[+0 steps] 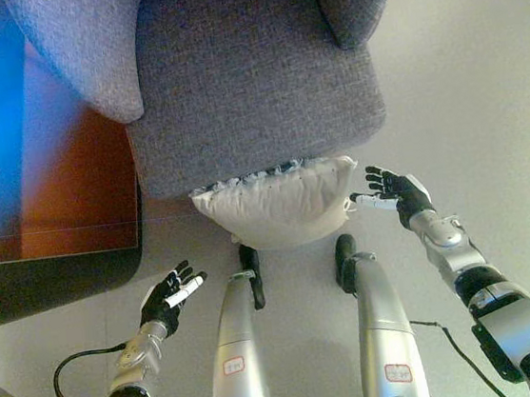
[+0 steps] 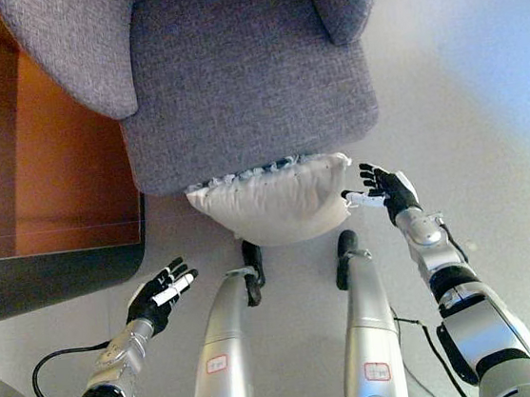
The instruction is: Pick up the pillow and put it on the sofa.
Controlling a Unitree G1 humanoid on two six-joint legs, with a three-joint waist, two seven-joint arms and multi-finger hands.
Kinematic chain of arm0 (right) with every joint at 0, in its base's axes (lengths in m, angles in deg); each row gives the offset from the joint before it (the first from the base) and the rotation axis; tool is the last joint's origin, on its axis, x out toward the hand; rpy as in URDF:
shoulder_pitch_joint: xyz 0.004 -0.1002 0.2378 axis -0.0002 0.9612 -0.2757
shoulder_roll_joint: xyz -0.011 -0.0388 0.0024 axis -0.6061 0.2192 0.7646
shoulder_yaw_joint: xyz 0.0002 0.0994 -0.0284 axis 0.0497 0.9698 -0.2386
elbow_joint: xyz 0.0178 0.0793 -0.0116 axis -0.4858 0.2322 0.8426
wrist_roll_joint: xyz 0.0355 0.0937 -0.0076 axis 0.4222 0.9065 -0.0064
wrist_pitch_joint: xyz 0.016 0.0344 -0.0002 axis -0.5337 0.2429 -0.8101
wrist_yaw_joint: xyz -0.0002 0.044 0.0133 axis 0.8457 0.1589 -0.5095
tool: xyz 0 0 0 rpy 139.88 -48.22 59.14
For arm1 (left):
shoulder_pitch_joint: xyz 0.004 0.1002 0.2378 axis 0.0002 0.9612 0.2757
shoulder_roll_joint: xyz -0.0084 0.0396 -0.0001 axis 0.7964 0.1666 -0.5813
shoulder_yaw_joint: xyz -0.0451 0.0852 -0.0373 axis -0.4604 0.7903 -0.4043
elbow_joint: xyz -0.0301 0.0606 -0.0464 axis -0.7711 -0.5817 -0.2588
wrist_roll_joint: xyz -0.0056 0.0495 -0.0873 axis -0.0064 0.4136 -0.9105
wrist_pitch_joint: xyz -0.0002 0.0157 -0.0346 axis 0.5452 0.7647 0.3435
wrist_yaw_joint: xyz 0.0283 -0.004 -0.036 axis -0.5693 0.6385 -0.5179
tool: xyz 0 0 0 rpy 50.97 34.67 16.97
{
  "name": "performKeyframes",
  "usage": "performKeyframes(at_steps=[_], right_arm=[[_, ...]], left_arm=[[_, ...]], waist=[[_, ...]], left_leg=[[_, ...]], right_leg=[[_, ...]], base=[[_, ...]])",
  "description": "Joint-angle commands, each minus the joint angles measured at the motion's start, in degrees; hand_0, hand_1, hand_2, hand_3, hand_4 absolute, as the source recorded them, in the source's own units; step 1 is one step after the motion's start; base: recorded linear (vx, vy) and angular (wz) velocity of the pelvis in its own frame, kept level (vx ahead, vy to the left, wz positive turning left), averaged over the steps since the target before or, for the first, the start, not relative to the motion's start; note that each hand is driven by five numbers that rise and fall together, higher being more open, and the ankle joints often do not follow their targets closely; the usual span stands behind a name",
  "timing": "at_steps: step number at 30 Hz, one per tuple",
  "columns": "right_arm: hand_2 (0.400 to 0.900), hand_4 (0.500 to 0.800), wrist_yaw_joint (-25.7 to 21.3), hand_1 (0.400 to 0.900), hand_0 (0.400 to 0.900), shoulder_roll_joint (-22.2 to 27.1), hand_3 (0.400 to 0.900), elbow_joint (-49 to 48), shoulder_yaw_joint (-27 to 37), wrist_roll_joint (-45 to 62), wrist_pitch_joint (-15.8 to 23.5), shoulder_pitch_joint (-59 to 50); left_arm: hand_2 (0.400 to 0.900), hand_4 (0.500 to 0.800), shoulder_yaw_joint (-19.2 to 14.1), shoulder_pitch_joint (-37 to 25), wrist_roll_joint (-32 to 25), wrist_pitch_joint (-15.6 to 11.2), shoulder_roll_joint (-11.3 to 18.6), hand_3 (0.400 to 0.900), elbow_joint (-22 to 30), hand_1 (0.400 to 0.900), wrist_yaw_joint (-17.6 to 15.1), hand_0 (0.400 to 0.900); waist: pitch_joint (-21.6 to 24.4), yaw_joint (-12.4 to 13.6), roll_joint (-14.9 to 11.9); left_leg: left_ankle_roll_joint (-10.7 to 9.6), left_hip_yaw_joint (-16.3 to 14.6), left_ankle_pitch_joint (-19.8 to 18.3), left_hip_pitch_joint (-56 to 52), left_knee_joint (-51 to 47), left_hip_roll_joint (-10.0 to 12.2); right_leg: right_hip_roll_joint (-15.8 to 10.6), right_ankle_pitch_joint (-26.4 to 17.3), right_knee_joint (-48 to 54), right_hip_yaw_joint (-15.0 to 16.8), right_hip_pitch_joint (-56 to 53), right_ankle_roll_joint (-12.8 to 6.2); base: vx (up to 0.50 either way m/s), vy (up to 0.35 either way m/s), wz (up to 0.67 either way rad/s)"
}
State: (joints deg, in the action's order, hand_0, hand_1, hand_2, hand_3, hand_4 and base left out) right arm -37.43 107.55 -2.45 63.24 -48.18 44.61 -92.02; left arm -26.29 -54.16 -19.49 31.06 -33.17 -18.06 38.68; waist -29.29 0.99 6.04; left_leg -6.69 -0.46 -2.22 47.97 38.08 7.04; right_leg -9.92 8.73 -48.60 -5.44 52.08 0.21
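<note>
A white pillow (image 1: 280,202) lies on the floor against the front of a grey fabric sofa chair (image 1: 246,76), its far edge resting against the seat's front edge. My right hand (image 1: 394,193) is open, fingers spread, just right of the pillow's right corner, its fingertips close to it. My left hand (image 1: 169,298) is open, fingers spread, over the floor to the lower left of the pillow, well apart from it. Both hands are empty.
A dark-framed low table with an orange-brown top (image 1: 77,229) stands to the left of the sofa. Pale floor (image 1: 482,87) stretches to the right of the sofa and around both hands.
</note>
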Motion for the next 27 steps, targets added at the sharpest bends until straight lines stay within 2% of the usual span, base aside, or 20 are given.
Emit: performKeyframes(at_steps=[1, 8, 14, 17, 20, 21, 22, 23, 24, 27], right_arm=[[0.9, 0.8, -0.05, 0.9, 0.9, 3.25, 0.9, -5.32, -0.56, 3.12, 1.85, -3.2], [0.9, 0.8, 2.16, 0.9, 0.9, 4.04, 0.9, -4.64, -1.66, 3.92, 1.33, -6.07], [0.9, 0.8, 5.06, 0.9, 0.9, 4.38, 0.9, -3.02, -3.29, 4.21, 0.76, -10.25], [0.9, 0.8, 5.62, 0.9, 0.9, 4.38, 0.9, -2.17, -4.46, 4.38, 0.02, -12.26], [0.9, 0.8, 6.4, 0.9, 0.9, 4.11, 0.9, -1.05, -5.39, 4.71, -0.89, -14.51], [0.824, 0.754, 6.42, 0.824, 0.824, 3.95, 0.824, -0.62, -5.58, 4.51, -1.1, -15.06], [0.541, 0.585, 7.09, 0.541, 0.541, 3.72, 0.541, 0.04, -5.83, 4.94, -1.25, -15.88], [0.488, 0.553, 7.18, 0.488, 0.488, 3.56, 0.488, 0.68, -5.93, 4.64, -1.51, -16.6], [0.4, 0.5, 7.49, 0.4, 0.4, 3.45, 0.4, 1.3, -6.11, 4.79, -1.63, -17.29], [0.4, 0.5, 7.9, 0.4, 0.4, 3.38, 0.4, 2.31, -6.57, 5.4, -1.94, -18.59]], left_arm=[[0.9, 0.8, 0.96, 2.19, -3.1, -4.65, 5.08, 0.9, 3.14, 0.9, -1.73, 0.9], [0.9, 0.8, 0.93, 3.57, -4.26, -6.07, 4.79, 0.9, 6.03, 0.9, -2.35, 0.9], [0.9, 0.8, 1.53, 4.2, -4.69, -5.75, 4.48, 0.9, 7.55, 0.9, -2.6, 0.9], [0.9, 0.8, 1.79, 4.41, -5.1, -5.67, 4.51, 0.9, 7.69, 0.9, -2.13, 0.9], [0.9, 0.8, 1.94, 5.2, -5.7, -6.86, 4.01, 0.9, 7.75, 0.9, -1.19, 0.9], [0.9, 0.8, 2.04, 5.33, -5.8, -7.15, 3.88, 0.9, 7.75, 0.9, -1.06, 0.9], [0.9, 0.8, 2.19, 5.37, -5.93, -7.4, 3.82, 0.9, 7.8, 0.9, -0.98, 0.9], [0.9, 0.8, 2.34, 5.39, -6.11, -7.5, 3.76, 0.9, 7.86, 0.9, -1.0, 0.9], [0.9, 0.8, 2.43, 5.53, -6.11, -7.51, 3.69, 0.9, 7.91, 0.9, -0.85, 0.9], [0.9, 0.8, 2.55, 5.82, -6.45, -7.28, 3.8, 0.9, 7.86, 0.9, -0.36, 0.9]], waist=[[-0.49, 0.19, 0.13], [-0.51, 0.84, 1.11], [-0.51, 1.79, 2.15], [-0.51, 2.28, 2.52], [-0.51, 2.85, 3.06], [-0.51, 2.95, 3.21], [-0.51, 3.13, 3.44], [-0.51, 3.3, 3.61], [-0.51, 3.5, 3.79], [-0.51, 3.8, 4.23]], left_leg=[[5.92, -5.28, -10.19, 3.24, 9.28, -3.62], [6.3, -5.0, -11.61, 7.77, 13.29, -4.24], [6.57, -4.77, -12.84, 10.73, 16.41, -5.09], [6.45, -4.69, -13.0, 11.31, 17.14, -5.34], [6.48, -4.71, -13.01, 11.4, 17.41, -5.46], [6.48, -4.76, -12.98, 11.38, 17.4, -5.45], [6.49, -4.84, -12.81, 11.21, 17.18, -5.47], [6.46, -4.85, -12.74, 11.0, 17.03, -5.49], [6.38, -4.92, -12.64, 10.77, 16.98, -5.42], [6.21, -4.99, -12.28, 10.14, 16.72, -5.44]], right_leg=[[1.62, 3.5, -0.01, -1.29, -0.38, 1.39], [1.58, 4.47, -4.7, -1.2, 4.67, 1.96], [1.36, 5.16, -7.48, -1.15, 7.84, 2.25], [1.19, 5.17, -8.1, -1.05, 8.48, 2.26], [1.03, 5.45, -8.73, -1.11, 8.67, 2.33], [1.03, 5.5, -8.81, -1.11, 8.67, 2.33], [1.1, 5.55, -8.84, -1.07, 8.54, 2.35], [1.04, 5.64, -8.97, -1.09, 8.41, 2.34], [0.96, 5.72, -9.16, -1.11, 8.24, 2.32], [0.91, 5.77, -9.4, -1.07, 7.76, 2.32]], base=[[0.0, 0.0, 0.0], [-0.01, 0.01, 0.03], [-0.01, 0.013, 0.1], [0.01, 0.011, 0.08], [0.02, 0.031, 0.05], [0.03, 0.033, 0.06], [0.03, 0.023, 0.07], [0.03, 0.021, 0.08], [0.03, 0.016, 0.08], [0.03, 0.017, 0.07]])
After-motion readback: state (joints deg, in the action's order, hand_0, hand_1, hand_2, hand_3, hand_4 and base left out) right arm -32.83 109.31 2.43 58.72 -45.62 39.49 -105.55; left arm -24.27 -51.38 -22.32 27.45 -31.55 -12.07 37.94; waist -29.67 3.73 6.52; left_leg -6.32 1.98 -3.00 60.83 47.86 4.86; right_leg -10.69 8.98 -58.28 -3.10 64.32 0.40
